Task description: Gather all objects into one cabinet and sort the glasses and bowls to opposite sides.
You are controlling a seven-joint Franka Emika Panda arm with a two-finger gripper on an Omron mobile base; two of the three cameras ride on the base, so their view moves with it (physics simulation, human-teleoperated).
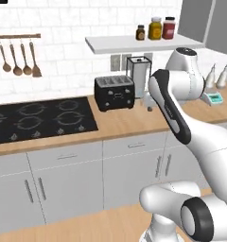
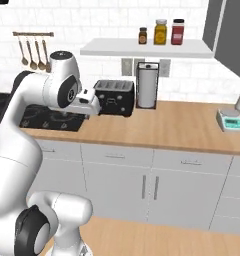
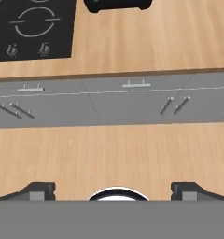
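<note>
Wooden counter (image 3: pixel 146 42): below the gripper (image 3: pixel 113 190), beside the black hob (image 3: pixel 32 28).
Gripper: fingers spread wide, nothing between.
Cabinet (image 2: pixel 227 30): upper right, well apart from the gripper.

Glossy white rounded arm (image 1: pixel 174 101) segments with dark grey joints and black seams.
</note>
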